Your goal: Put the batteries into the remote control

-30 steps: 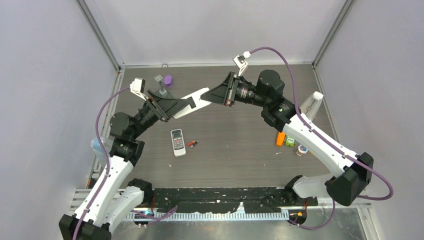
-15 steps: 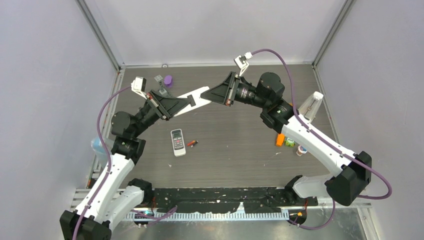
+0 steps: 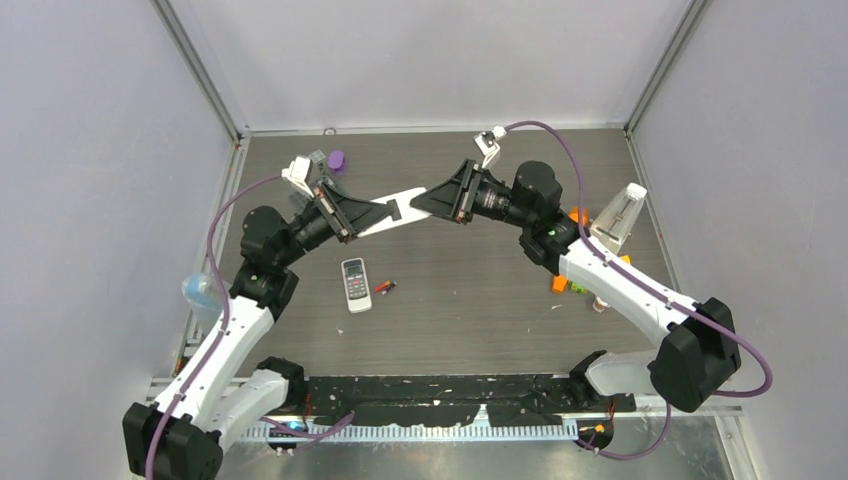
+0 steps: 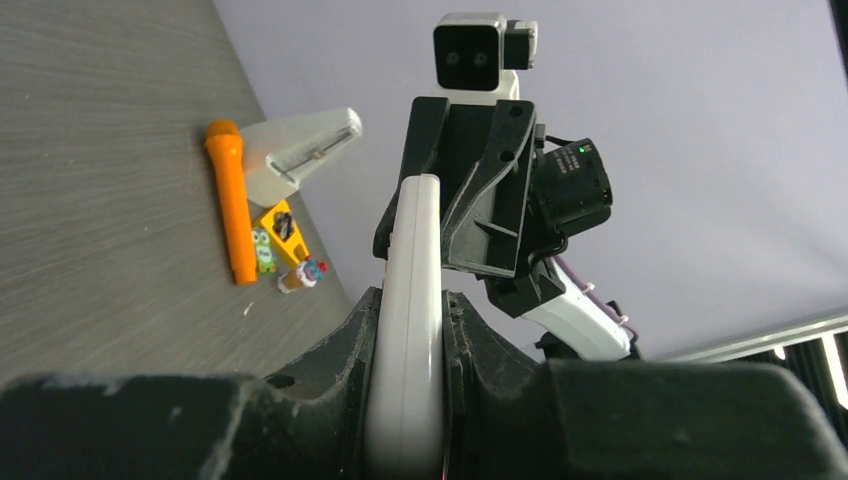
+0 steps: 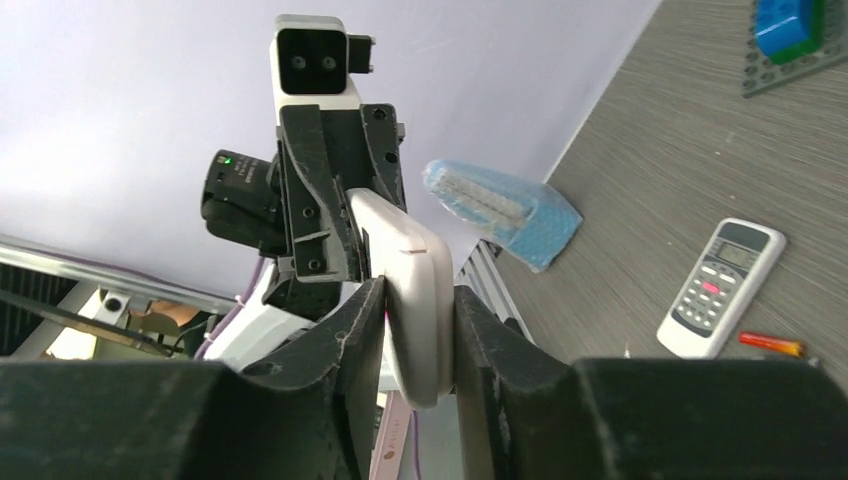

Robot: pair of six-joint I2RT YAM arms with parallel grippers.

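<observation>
White remote [image 4: 412, 260] up in the air, left gripper [image 4: 405, 330] clamped on one end, right gripper [image 5: 420, 310] pinching the other; red battery [image 3: 384, 287] lies on the table [image 3: 480, 290] beside a smaller remote [image 3: 355, 283], so loading looks unstarted.

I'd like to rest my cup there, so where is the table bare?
Barest is the near-middle stretch, bordered by the small remote and battery on the left, the orange and green bits on the right, and the black tape in front. Crowded: the right edge, and mid-air farther back, where both arms hold the white remote.
</observation>
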